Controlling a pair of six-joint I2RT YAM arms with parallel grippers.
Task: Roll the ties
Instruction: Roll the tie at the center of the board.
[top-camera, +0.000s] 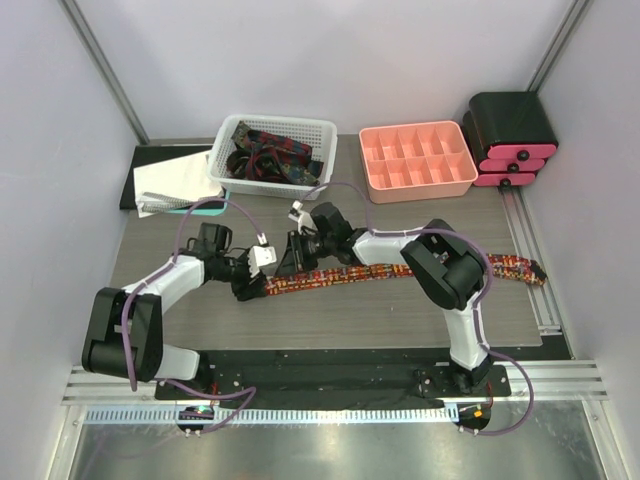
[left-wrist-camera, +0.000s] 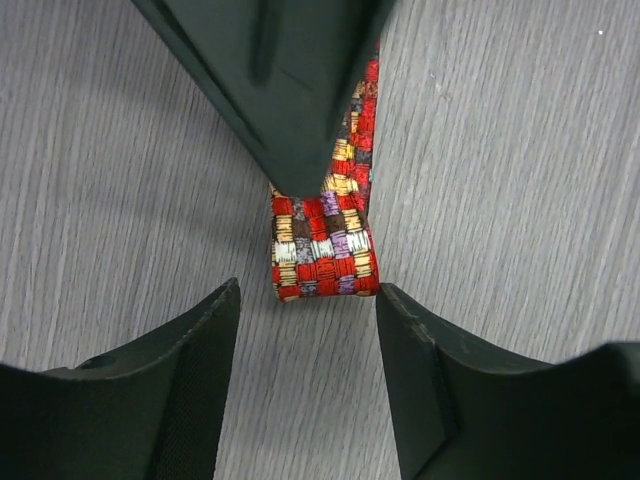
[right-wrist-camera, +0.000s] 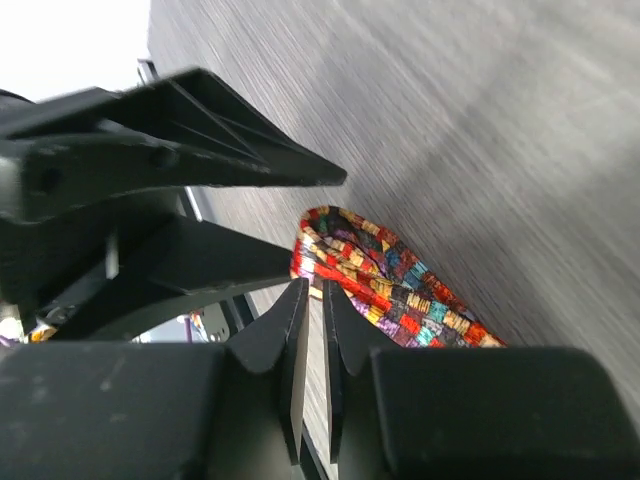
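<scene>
Student: Position of the patterned tie (top-camera: 345, 275)?

Tutor: Overhead view. It lies flat on the grey worktop (top-camera: 380, 320) and runs across the middle from 9 o'clock to 3 o'clock, with the right arm crossing part of it. The weave is small red, yellow and purple checks. The 9 o'clock end is folded back on itself into a short loop.

Student: State of the left gripper (left-wrist-camera: 308, 297)?

Tutor: Left wrist view. The jaws are apart, with one finger at 7 o'clock and the other at 5 o'clock of the folded end. That end sits just beyond the tips, and the 5 o'clock finger is just beside its corner.

Student: And the right gripper (right-wrist-camera: 312, 290)?

Tutor: Right wrist view. The jaws are almost together, with only a thin slit between them, and the tips are right at the folded end. Whether fabric is nipped in the slit cannot be told. In the left wrist view it enters from 12 o'clock as a dark wedge lying over the tie.

Student: Other items?

Tutor: Overhead view. A white basket (top-camera: 270, 187) at 11 o'clock holds more ties (top-camera: 265, 155). A pink divided tray (top-camera: 415, 190) sits at 1 o'clock, and a black-and-pink drawer unit (top-camera: 510, 120) is just beside it at 2 o'clock. White folded material (top-camera: 170, 180) lies on a black mat (top-camera: 150, 155) at 10 o'clock.
</scene>
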